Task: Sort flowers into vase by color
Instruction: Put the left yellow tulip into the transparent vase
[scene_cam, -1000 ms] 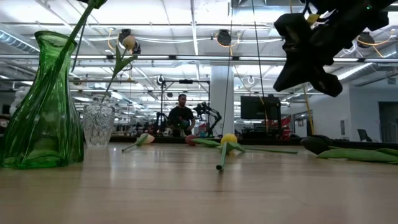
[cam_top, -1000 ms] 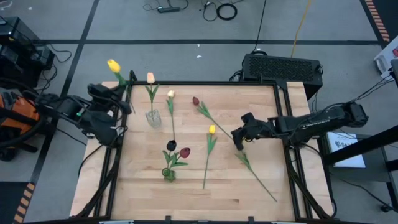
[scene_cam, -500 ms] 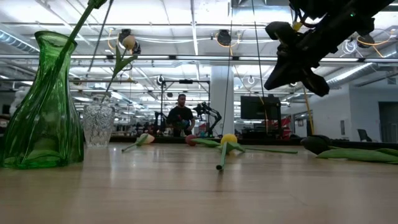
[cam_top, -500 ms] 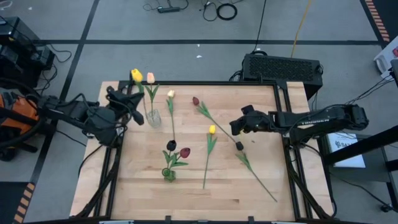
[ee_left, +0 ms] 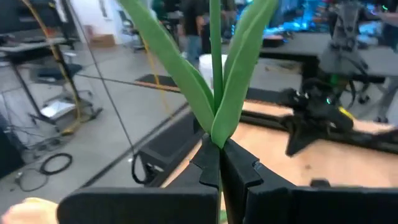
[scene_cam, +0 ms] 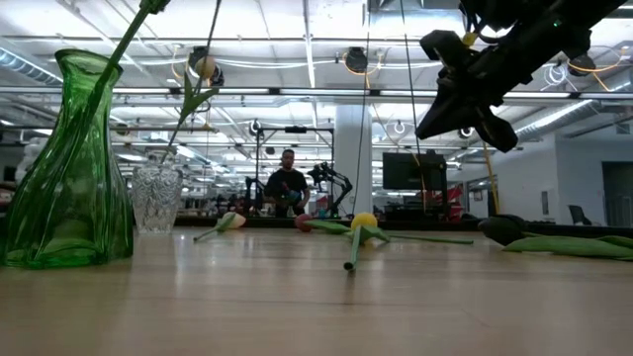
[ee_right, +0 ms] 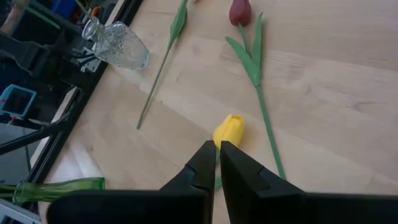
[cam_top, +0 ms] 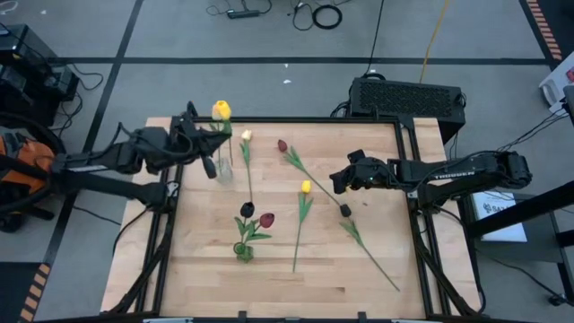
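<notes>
While my left gripper (cam_top: pixel 199 144), clamped on the long-stemmed yellow artificial tulip (cam_top: pixel 221 110), hangs at ten o'clock over the small clear glass vase (cam_top: pixel 221 170), I should lower the stem straight in; right gripper (cam_top: pixel 342 182) fingers together, waiting at three o'clock.

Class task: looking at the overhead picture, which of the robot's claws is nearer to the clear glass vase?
Left. The left claw, shut on a yellow tulip, hovers right beside the clear glass vase. The right claw is across the table, past the loose flowers.

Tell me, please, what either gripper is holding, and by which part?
The left gripper holds a yellow tulip by its stem, just below the leaves. The right gripper is shut and holds nothing.
</notes>
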Available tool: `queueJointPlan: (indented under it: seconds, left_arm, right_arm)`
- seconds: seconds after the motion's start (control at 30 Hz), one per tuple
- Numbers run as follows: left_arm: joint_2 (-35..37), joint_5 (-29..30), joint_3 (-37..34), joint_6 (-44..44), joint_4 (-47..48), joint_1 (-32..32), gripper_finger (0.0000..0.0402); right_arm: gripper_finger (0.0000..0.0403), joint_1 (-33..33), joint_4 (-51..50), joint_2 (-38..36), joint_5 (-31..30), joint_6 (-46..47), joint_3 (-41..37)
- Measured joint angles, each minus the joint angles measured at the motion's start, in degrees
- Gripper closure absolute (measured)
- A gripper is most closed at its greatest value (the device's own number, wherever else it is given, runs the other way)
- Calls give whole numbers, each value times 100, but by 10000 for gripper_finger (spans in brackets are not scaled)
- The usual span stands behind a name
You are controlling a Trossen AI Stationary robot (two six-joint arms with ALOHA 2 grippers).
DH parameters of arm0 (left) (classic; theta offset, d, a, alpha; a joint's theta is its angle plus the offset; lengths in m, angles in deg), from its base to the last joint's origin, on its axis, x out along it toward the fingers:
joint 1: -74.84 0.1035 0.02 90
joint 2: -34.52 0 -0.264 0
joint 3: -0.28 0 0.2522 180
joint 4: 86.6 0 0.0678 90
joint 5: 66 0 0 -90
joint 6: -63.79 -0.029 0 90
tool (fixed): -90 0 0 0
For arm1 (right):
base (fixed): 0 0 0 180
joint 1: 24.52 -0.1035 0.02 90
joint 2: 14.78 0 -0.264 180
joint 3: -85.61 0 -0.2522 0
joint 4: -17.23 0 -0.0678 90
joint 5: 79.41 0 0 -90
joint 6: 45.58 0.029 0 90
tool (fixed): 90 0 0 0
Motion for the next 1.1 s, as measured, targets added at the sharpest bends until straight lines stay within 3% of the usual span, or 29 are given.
queueJointPlan:
  seconds: [0.47, 0.77, 1.1]
  left_arm:
    - [1082, -201, -189, 21, 918, 736, 401]
    - [1424, -346, -1224, 15, 53, 983, 401]
    - [1495, -527, -1479, 49, 29, 1355, 401]
  right_arm:
    - [386, 0, -11, -2, -28, -18, 0]
    - [386, 0, -5, -2, -26, 25, 0]
    - [386, -2, 13, -2, 2, 181, 0]
